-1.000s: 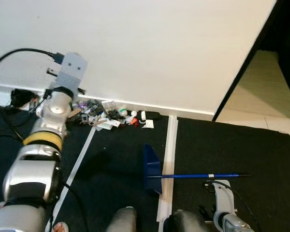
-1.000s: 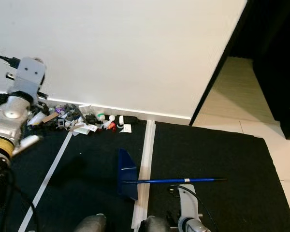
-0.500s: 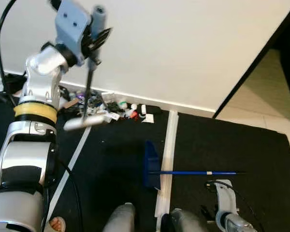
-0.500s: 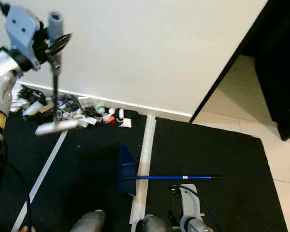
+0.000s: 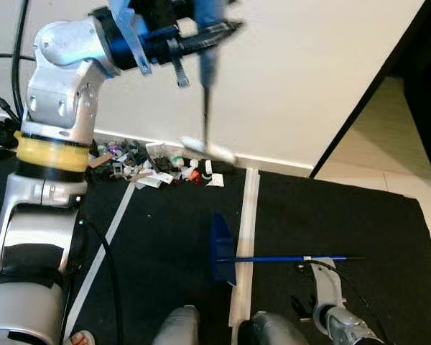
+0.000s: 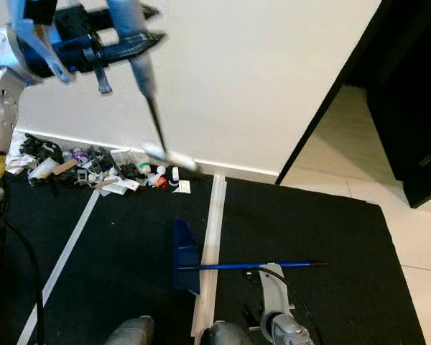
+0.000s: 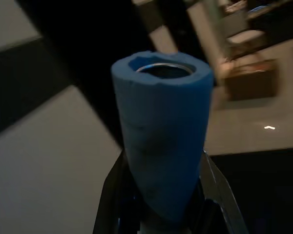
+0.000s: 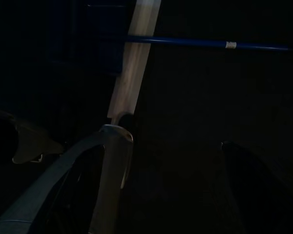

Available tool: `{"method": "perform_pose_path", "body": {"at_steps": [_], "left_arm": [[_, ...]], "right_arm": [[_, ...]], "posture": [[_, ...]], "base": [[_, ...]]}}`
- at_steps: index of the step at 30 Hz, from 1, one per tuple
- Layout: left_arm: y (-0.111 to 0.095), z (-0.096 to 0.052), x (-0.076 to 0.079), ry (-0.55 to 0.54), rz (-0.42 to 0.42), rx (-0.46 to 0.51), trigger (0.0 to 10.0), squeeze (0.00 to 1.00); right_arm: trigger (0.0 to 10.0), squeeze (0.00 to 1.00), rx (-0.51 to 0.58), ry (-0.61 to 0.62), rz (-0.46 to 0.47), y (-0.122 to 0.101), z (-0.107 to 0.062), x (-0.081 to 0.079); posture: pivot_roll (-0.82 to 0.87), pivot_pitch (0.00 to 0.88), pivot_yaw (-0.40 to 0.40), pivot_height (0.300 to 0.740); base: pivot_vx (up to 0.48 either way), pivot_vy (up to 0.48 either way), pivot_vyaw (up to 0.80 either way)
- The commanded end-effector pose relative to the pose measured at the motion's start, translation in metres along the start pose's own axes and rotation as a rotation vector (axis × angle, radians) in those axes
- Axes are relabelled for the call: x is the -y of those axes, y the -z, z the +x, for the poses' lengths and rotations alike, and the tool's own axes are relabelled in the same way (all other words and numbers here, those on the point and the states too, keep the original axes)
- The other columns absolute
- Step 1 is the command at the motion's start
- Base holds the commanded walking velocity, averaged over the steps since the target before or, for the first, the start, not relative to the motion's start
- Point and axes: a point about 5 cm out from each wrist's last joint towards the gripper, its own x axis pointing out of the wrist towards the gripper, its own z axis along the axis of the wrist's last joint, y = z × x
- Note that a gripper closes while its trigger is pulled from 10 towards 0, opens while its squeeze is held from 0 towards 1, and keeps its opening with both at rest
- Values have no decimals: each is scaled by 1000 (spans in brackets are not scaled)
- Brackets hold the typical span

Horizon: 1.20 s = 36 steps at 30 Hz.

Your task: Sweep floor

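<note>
Blue-gripped broom (image 5: 205, 79) now swung rightward

The broom's grip (image 7: 161, 141) looks like soft matt blue foam around a shiny metal tube — its shaft (image 5: 205, 108) is thin and dark. The floor mat (image 5: 172, 237) is matt black cloth-like, the wall (image 5: 302, 79) smooth matt white, the left arm (image 5: 54, 93) brushed silver metal — the dustpan (image 5: 223, 251) smooth blue plastic.

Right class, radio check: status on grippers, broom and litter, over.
Left gripper shut on broom, raised by the wall. Right gripper idle, low. Litter pile at the baseboard, unswept. Dustpan lies on the mat.
</note>
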Motion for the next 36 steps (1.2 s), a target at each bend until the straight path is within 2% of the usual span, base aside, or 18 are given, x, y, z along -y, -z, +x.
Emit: {"method": "perform_pose_path", "body": {"at_steps": [1,7,10,13,18,21,24,28,33,36], "left_arm": [[-11,-3,2,32,44,-16,10000,0],[-27,4,21,110,-62,41,10000,0],[-27,4,30,147,-80,-5,10000,0],[-17,2,42,191,-76,-114,10000,0],[-15,1,47,202,-99,-137,10000,0],[-11,1,55,216,-135,-167,10000,0],[-4,2,59,206,-150,-193,10000,0],[17,10,58,93,-126,-215,10000,0],[20,14,55,37,-117,-206,10000,0],[13,15,50,32,-106,-197,10000,0]], "right_arm": [[10000,0,-4,3,-3,0,0,2],[10000,0,-8,6,-10,1,-1,2],[10000,0,-8,4,-11,1,0,2],[10000,0,-6,1,-13,0,0,1],[10000,0,2,6,-17,-1,0,1],[10000,0,5,5,-16,-2,0,0],[10000,0,5,2,-17,-3,1,-1],[10000,0,11,3,-24,-4,1,-1],[10000,0,12,1,-25,-4,1,-1],[10000,0,10,-1,-24,-4,1,-2]], "posture": [[145,0,-84,740],[149,0,-82,740],[151,0,-81,740],[152,0,-81,740],[155,0,-81,740],[156,0,-78,740],[156,0,-77,740],[158,0,-78,740],[156,0,-77,740],[155,0,-75,740]], "base": [[0,0,0],[0,0,0],[0,0,0],[0,0,0],[0,0,0],[0,0,0],[0,0,0],[0,0,0],[0,0,0],[0,0,0]]}}
